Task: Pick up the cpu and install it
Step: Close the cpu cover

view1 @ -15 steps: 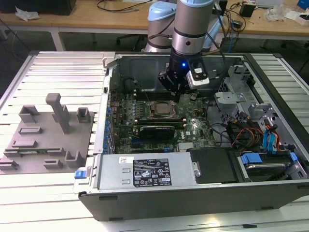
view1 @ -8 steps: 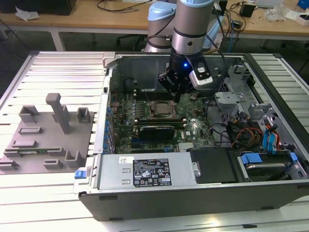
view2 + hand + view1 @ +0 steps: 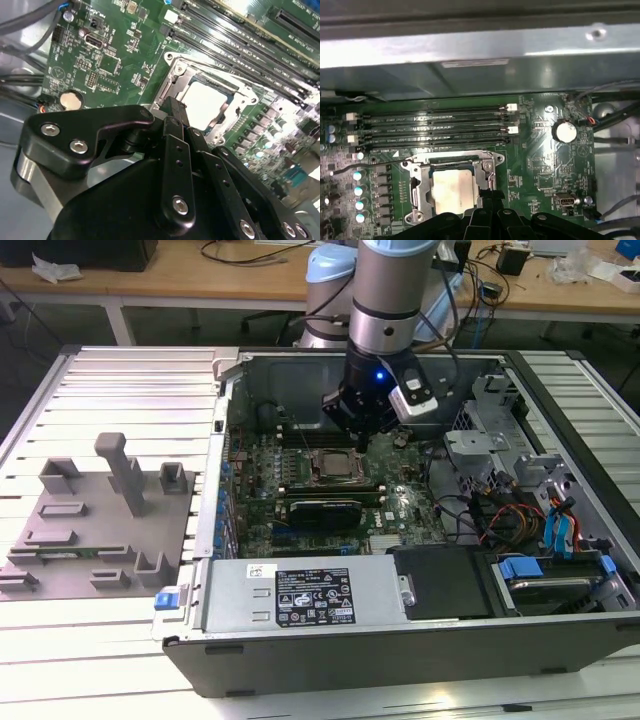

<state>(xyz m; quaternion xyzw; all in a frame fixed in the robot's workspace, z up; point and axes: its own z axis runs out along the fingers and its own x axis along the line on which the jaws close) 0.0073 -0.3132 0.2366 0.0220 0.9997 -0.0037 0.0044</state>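
At the exterior view's left lies the grey fixture plate (image 3: 100, 540). Right of it, mid-frame, the arm (image 3: 385, 300) drops straight from the top edge into the open computer case (image 3: 400, 660), with its gripper (image 3: 362, 435) pointing down close over the CPU socket (image 3: 335, 468). In both wrist views the cpu (image 3: 205, 102) (image 3: 452, 189) lies flat in that socket, pale metal top up. It is square with no long axis, its edges parallel to the memory slots (image 3: 440, 130), and the gripper's fingertips are drawn together, gripping nothing, near its edge.
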